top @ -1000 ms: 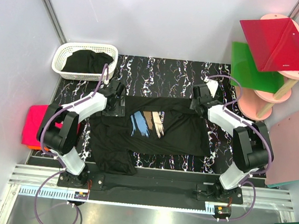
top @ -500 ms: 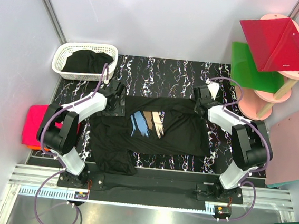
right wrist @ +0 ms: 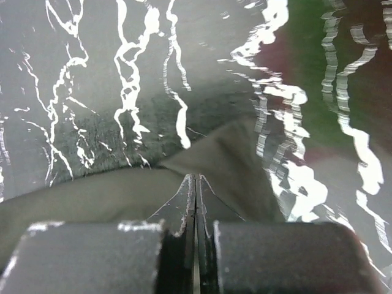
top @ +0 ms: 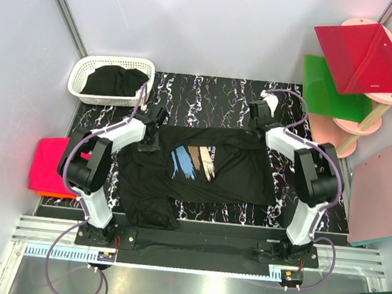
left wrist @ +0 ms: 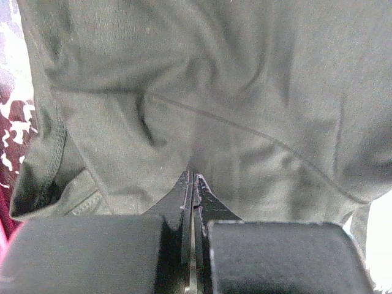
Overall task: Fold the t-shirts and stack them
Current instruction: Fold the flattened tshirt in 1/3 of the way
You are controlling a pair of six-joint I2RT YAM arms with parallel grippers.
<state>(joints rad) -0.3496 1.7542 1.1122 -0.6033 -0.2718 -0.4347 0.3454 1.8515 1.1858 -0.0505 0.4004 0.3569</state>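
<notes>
A black t-shirt [top: 201, 168] with a blue, tan and white brushstroke print lies spread on the marbled table [top: 208, 92]. My left gripper [top: 148, 144] is at its far left corner. In the left wrist view that gripper [left wrist: 192, 177] is shut, with black cloth [left wrist: 245, 92] lying loose beneath its tips. My right gripper [top: 258, 127] is at the far right corner. Its jaws [right wrist: 196, 177] are shut and empty near the cloth's pointed corner [right wrist: 226, 156]. Another black t-shirt [top: 116, 78] fills the white basket [top: 85, 67]. Folded pink [top: 45, 160] and orange [top: 47, 193] t-shirts lie at the left.
Red [top: 364, 55] and green [top: 330, 87] boards rest on a pink round stand [top: 354, 127] at the back right. A pink and teal board [top: 382, 196] leans at the right edge. A metal rail [top: 193, 247] runs along the front by the arm bases.
Both grippers have moved, shut and empty, above the shirt's far corners. The right gripper has also shifted a little farther back and left.
</notes>
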